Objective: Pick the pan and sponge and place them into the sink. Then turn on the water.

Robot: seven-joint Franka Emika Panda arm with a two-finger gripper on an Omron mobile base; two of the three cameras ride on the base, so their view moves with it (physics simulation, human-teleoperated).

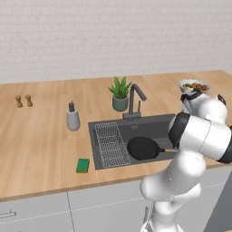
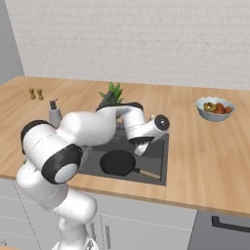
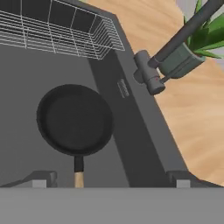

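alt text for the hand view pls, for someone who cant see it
Looking down from the open gripper, a round black pan lies flat in the dark grey sink, its wooden handle pointing toward the camera. A wire rack sits beyond it, with the dark faucet and a potted plant on the wooden counter.

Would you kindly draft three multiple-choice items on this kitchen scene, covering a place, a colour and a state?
1. Where is the pan?
A. in the sink
B. on the counter
C. in the wire rack

2. What colour is the top of the sponge?
A. blue
B. green
C. red

3. How is the hand?
A. shut on the pan handle
B. shut on the sponge
C. open, holding nothing

Answers: 1 A, the pan lies on the basin floor beside the rack. 2 B, it shows green on the counter. 3 C, its fingertips stand wide apart over the handle.
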